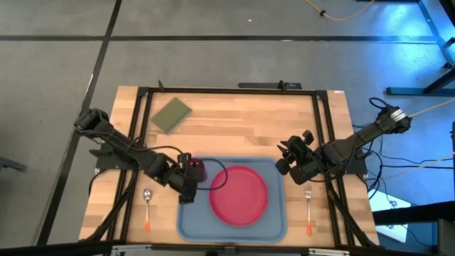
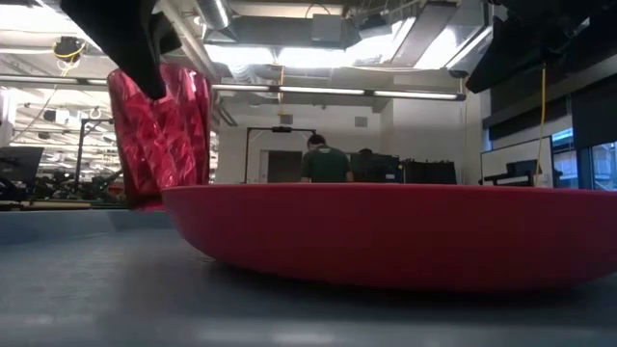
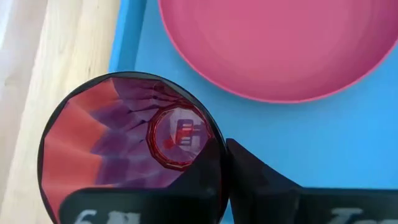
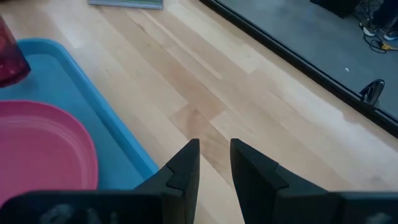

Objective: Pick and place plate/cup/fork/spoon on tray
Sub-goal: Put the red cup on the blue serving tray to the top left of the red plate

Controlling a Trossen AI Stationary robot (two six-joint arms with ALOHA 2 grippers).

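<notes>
High view, plate (image 1: 239, 195) in tray (image 1: 277, 226), left end effector (image 1: 190, 173) pinching cup (image 1: 197, 169)

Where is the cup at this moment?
In the high view, the cup is at the tray's far left corner, beside the plate, held by the left gripper.

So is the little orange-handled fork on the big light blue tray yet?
No, the orange-handled fork lies on the wooden table, right of the light blue tray.

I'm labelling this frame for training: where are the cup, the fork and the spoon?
cup (image 3: 124, 149): left wrist view, inside wall of the cup.
fork (image 1: 308, 210): high view, middle of the fork, right of the tray.
spoon (image 1: 147, 210): high view, middle of the spoon, left of the tray.
</notes>
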